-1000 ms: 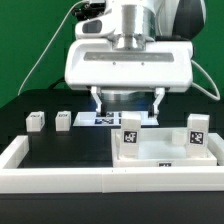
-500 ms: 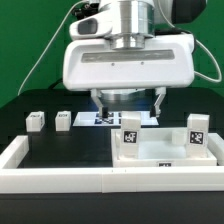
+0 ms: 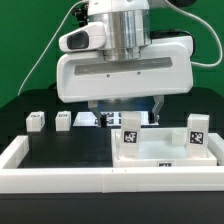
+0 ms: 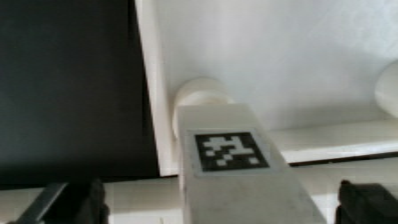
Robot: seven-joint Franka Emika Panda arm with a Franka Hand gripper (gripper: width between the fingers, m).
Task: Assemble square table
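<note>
The gripper (image 3: 127,110) hangs with its two fingers (image 3: 158,106) spread wide apart and nothing held between them. In the exterior view the table slab (image 3: 160,152) lies at about five o'clock from the gripper, lower and nearer the camera. It lies flat in the corner of the white border wall (image 3: 60,176), on the exterior view's right, with a tag (image 3: 165,163) on its front edge.

Two legs stand upright on the slab, each with its long axis running twelve to six o'clock and its tag facing the camera. One leg (image 3: 131,133) is at the slab's eight o'clock corner, just below the gap between the fingers. The other leg (image 3: 197,130) is at the four o'clock corner, at about four o'clock from the gripper and outside the finger on that side.

In the wrist view the gripper (image 4: 217,205) looks down on the nearer leg (image 4: 228,150). Its tagged face shows plainly and it lines up with the space between the two dark fingertips (image 4: 71,203). No contact with them shows. The slab (image 4: 267,50) spreads white around the leg, and the second leg (image 4: 382,95) shows rounded at the picture's edge.

Two loose legs (image 3: 36,121) (image 3: 63,119) sit side by side on the black table (image 3: 60,145) at about eight o'clock from the gripper, well apart from the slab. I cannot tell whether they stand or lie. The marker board (image 3: 90,119) lies flat behind them, under the gripper.
</note>
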